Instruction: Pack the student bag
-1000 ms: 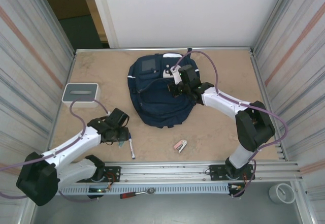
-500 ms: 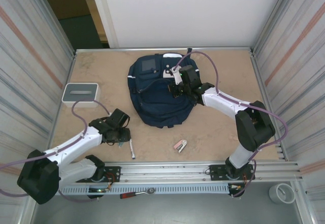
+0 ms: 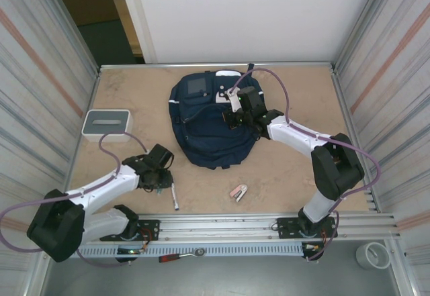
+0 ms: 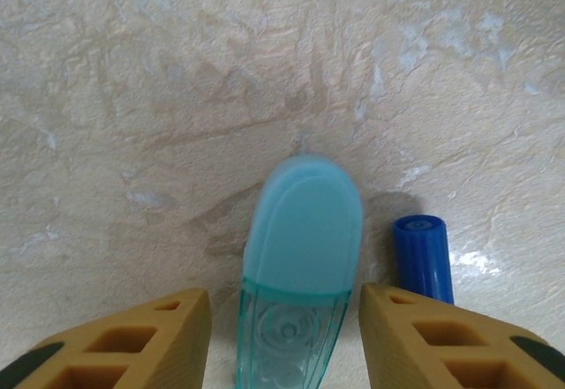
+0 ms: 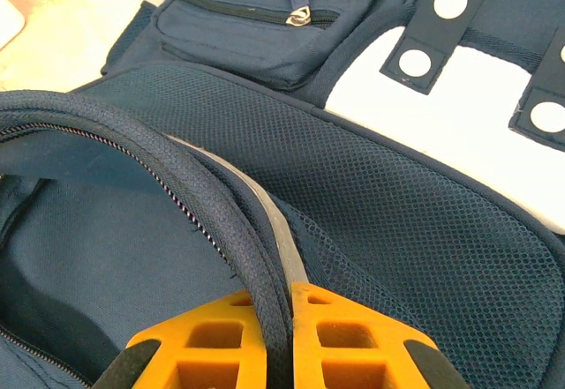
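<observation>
— Checking the right gripper (image 5: 275, 340): what have its fingers got?
— They are pressed together on the piped, zippered rim of the student bag (image 5: 132, 221). The rim runs up and away to the left from between the two orange fingertips. Ahead of them and to the right lies the bag's mesh panel (image 5: 388, 204), and beyond it the white patch (image 5: 459, 133) with its round studs. Far ahead sits a small zipped pocket (image 5: 256, 23).
— And from above?
— The bag (image 3: 201, 138) lies flat on the table (image 3: 302, 88), and the right gripper (image 3: 235, 113) is on its upper right part.
— The left gripper (image 4: 284, 340)?
— Its fingers stand apart, pointing down at the table. Between them lies a light blue, see-through dispenser (image 4: 300, 248), its rounded end reaching ahead of the fingertips. There is a gap on the side of the finger at the wrist view's left. Whether the other finger touches it I cannot tell.
— Anything else close?
— A blue cap (image 4: 424, 261), just ahead of that other finger (image 4: 441, 340) and just beside the dispenser. Overhead, the bag lies close beside the left gripper (image 3: 159, 180).
</observation>
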{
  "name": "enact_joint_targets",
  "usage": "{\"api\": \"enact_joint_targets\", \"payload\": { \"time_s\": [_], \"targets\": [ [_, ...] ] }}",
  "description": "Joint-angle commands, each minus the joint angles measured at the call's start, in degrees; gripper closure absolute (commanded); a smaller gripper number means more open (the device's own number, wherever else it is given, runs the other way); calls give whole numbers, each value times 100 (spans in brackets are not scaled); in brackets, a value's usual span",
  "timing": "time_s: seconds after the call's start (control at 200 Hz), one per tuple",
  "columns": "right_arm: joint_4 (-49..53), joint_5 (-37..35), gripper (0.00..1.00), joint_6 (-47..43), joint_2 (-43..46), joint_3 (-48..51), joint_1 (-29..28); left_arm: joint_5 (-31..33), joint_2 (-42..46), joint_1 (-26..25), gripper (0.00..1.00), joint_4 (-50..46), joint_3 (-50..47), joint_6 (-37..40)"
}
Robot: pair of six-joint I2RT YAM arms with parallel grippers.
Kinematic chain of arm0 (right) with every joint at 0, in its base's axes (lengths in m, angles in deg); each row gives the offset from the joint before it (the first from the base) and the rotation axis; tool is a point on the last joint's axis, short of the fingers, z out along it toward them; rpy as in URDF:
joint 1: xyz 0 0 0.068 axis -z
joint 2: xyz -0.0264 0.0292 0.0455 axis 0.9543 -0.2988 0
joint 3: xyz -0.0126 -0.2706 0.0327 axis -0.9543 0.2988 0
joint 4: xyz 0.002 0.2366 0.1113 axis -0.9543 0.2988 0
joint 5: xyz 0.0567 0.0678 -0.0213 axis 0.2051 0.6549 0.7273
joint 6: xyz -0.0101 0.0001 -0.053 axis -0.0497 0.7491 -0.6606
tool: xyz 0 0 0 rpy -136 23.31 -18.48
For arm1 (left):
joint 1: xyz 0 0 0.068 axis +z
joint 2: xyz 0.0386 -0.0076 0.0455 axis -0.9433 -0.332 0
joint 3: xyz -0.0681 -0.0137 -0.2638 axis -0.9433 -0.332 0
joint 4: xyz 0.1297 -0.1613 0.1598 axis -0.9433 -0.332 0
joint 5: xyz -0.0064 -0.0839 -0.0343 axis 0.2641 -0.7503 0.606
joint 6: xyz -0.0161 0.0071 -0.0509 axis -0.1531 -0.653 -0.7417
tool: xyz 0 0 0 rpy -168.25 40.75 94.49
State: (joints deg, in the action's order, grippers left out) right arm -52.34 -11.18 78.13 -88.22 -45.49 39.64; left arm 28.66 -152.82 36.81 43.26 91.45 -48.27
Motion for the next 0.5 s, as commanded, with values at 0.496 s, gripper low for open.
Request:
{"api": "enact_joint_targets", "payload": {
  "time_s": [0.496],
  "targets": [
    [-48,-41,100,153,20,58,37,417,351,119,75,316,-134,-102]
  ]
}}
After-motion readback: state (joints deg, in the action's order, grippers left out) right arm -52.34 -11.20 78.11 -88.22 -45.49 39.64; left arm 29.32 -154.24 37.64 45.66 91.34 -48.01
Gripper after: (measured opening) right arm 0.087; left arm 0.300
